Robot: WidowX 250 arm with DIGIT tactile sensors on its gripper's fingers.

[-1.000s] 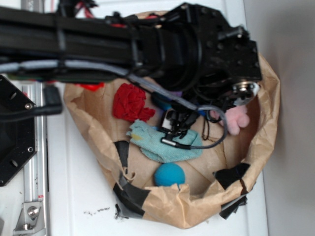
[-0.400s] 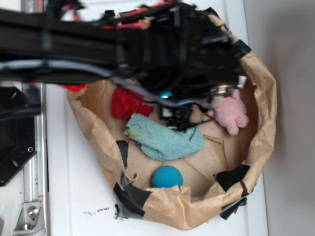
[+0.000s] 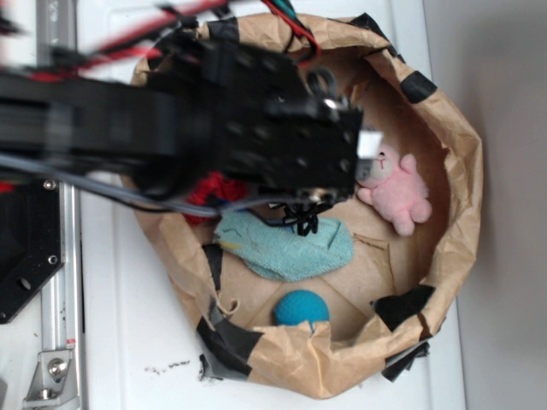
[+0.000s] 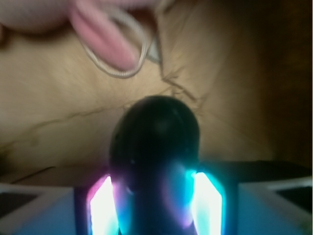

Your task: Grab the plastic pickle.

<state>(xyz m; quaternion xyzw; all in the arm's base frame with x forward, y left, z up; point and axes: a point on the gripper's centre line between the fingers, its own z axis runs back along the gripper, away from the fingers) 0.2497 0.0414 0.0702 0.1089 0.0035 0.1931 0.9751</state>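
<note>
Wrist view: the gripper was clamped on the pickle, which stood upright between the jaws above brown paper.

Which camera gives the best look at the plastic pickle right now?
The wrist view. The plastic pickle fills the middle of that picture as a dark rounded shape, held between the two lit jaws of the gripper. In the exterior view the arm covers that spot, so the pickle cannot be seen.

Pink plush, teal cloth, teal ball in paper bag
</note>
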